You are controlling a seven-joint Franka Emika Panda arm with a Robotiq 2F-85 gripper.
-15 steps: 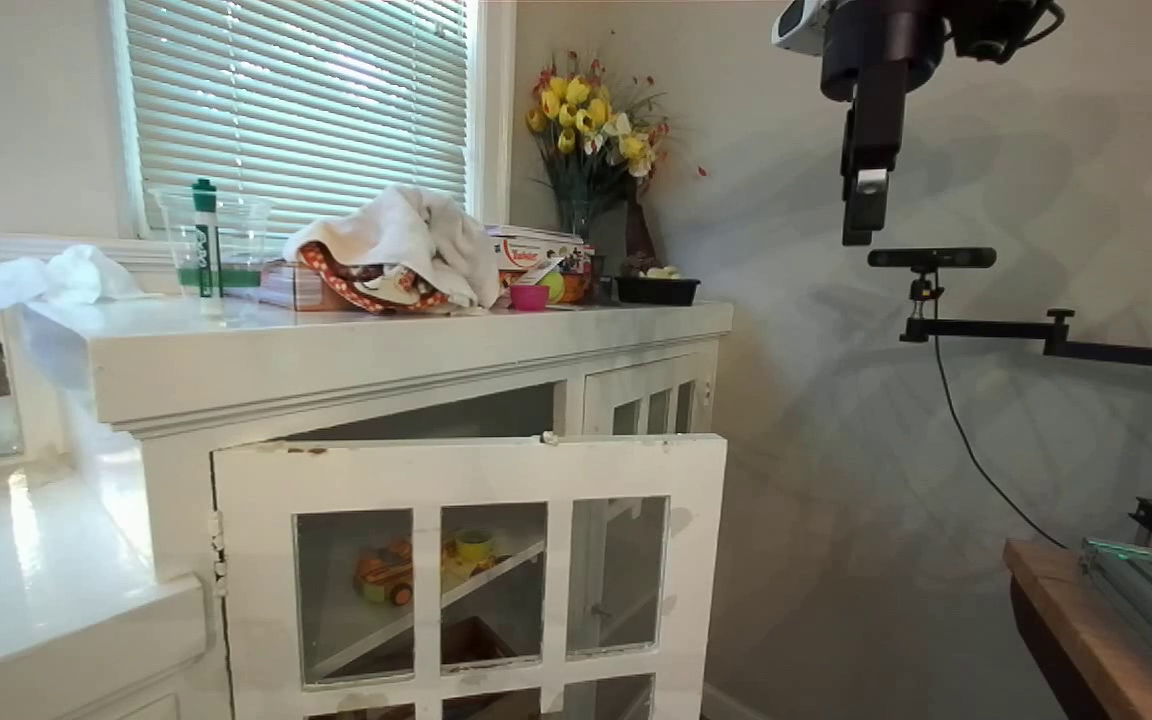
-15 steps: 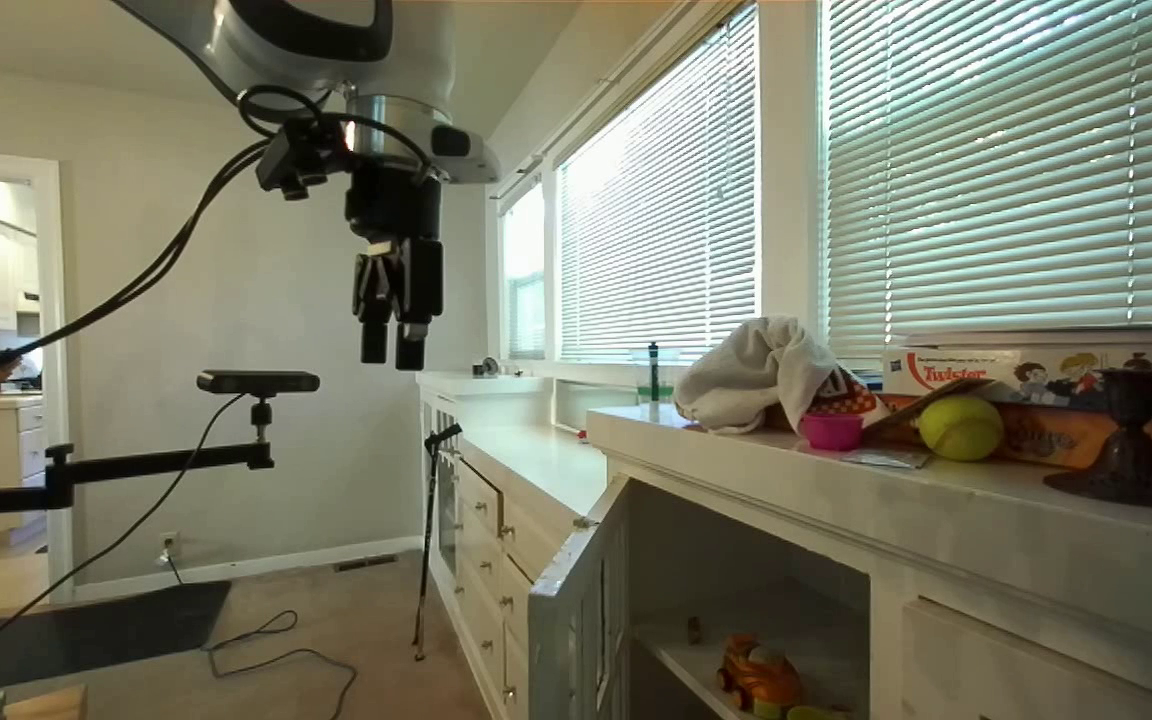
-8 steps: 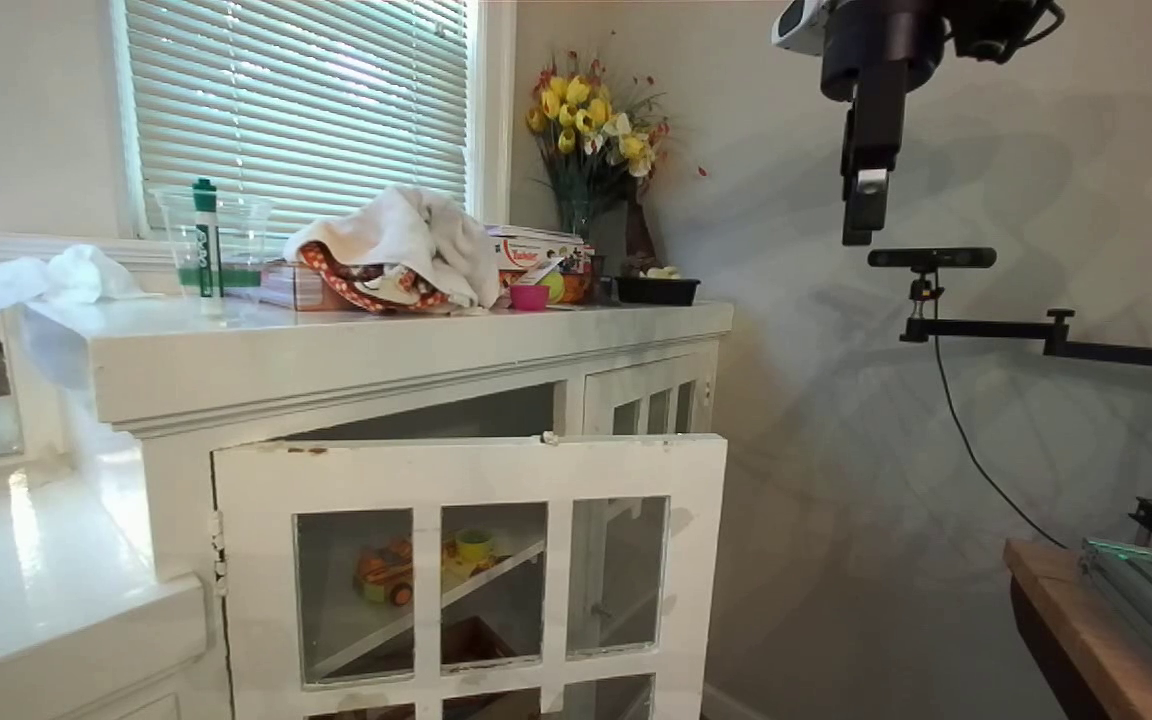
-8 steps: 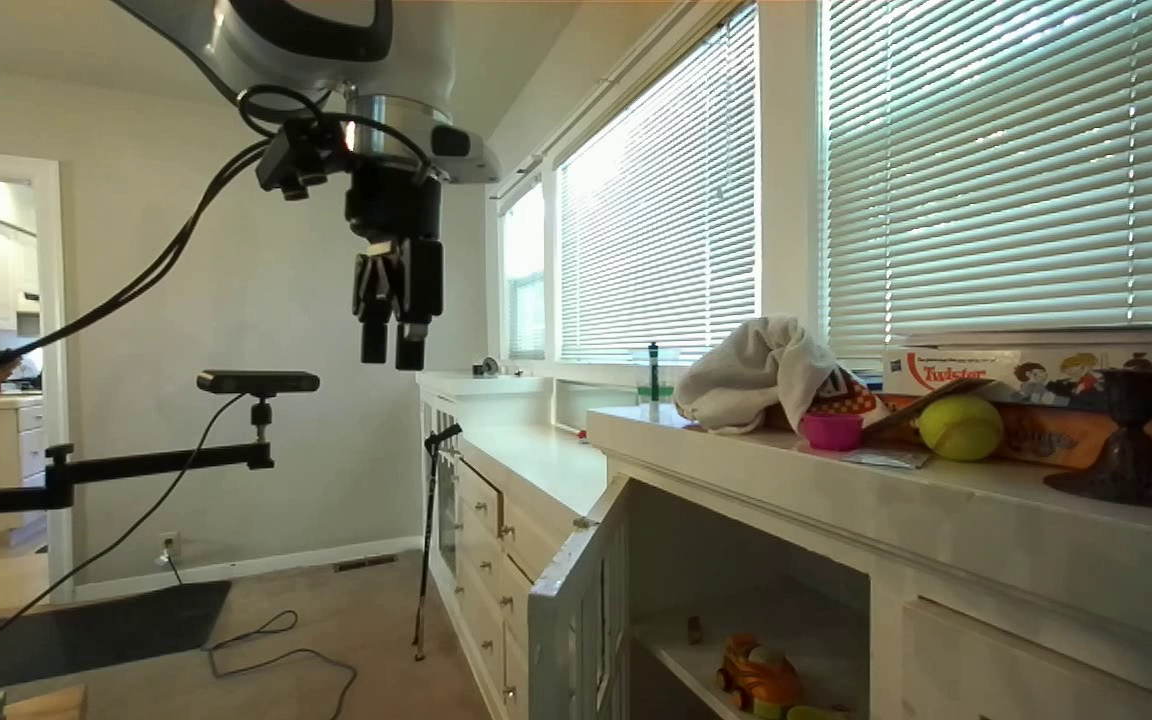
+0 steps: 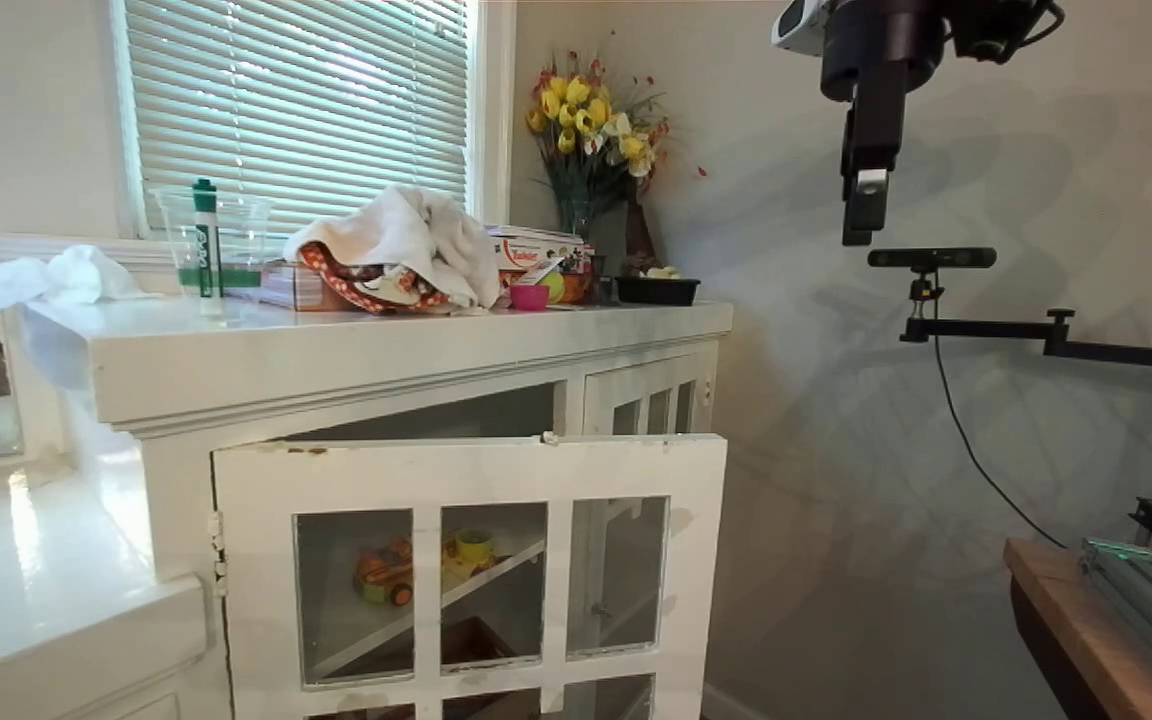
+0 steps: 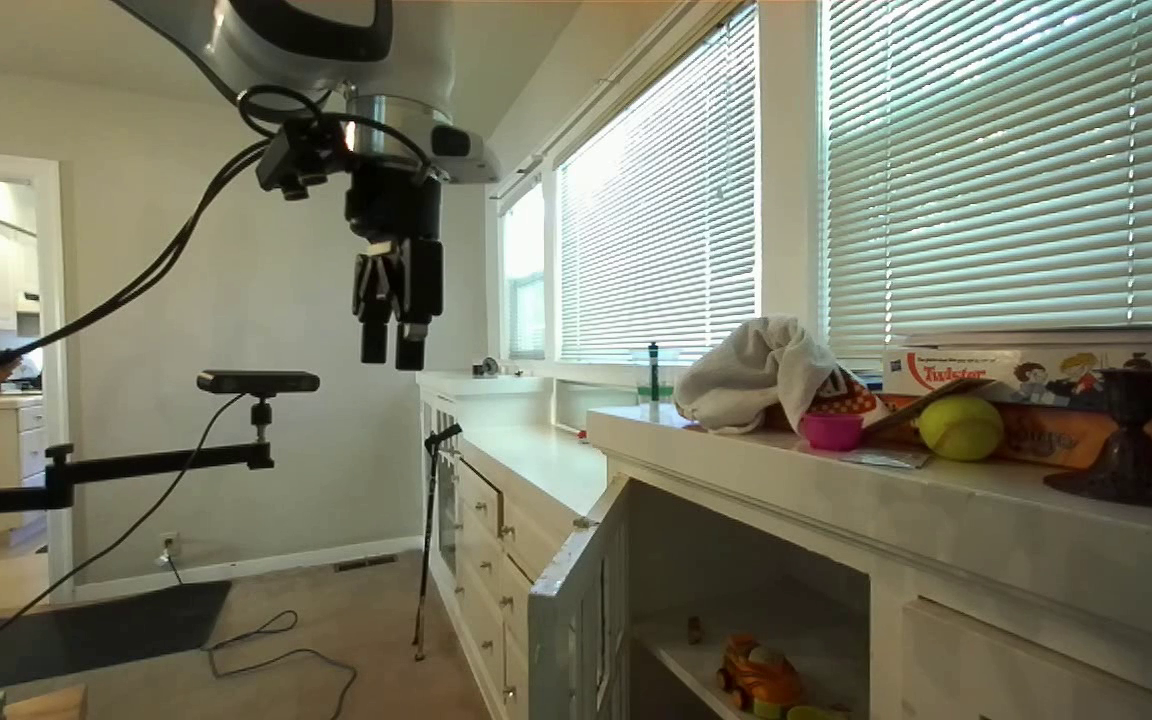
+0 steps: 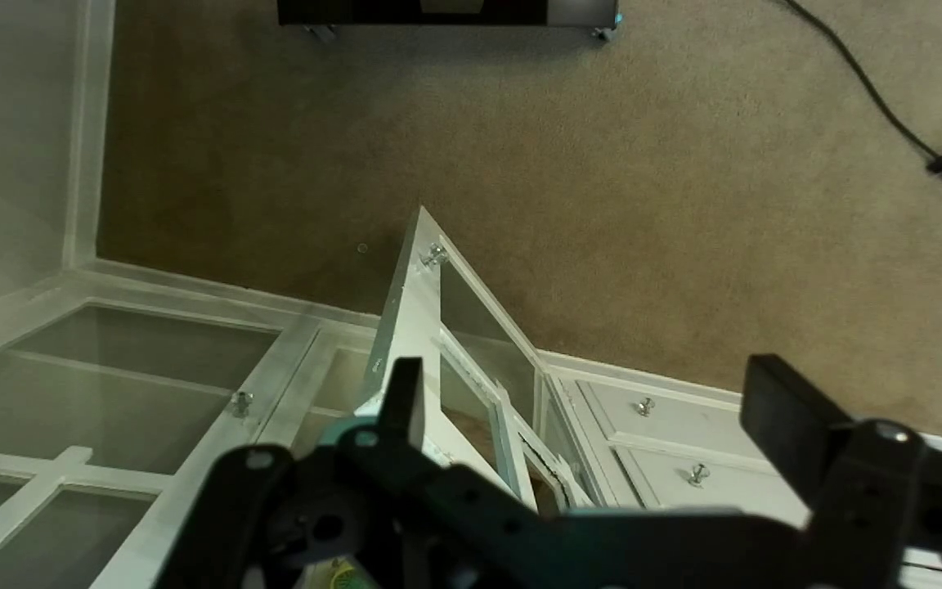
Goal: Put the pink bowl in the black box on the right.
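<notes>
The small pink bowl [image 5: 529, 297] stands upright on the white cabinet top; it also shows in an exterior view [image 6: 831, 431], in front of the white cloth. The black box [image 5: 656, 290], a low tray with pale things in it, sits at the right end of the cabinet top in an exterior view. My gripper [image 5: 864, 225] hangs in the air pointing down, higher than the cabinet top and apart from the bowl and box. Its fingers [image 6: 393, 350] are parted with nothing between them; the wrist view [image 7: 589, 409] shows a wide gap too. Bowl and box are outside the wrist view.
A cabinet door [image 5: 466, 470] stands swung open below the top. A white cloth [image 5: 416, 235], a tennis ball [image 6: 961, 428], a Twister box [image 6: 996, 368], a dark candle holder [image 6: 1131, 440] and a flower vase [image 5: 576, 210] crowd round the bowl. A camera arm [image 5: 986, 328] juts out under the gripper.
</notes>
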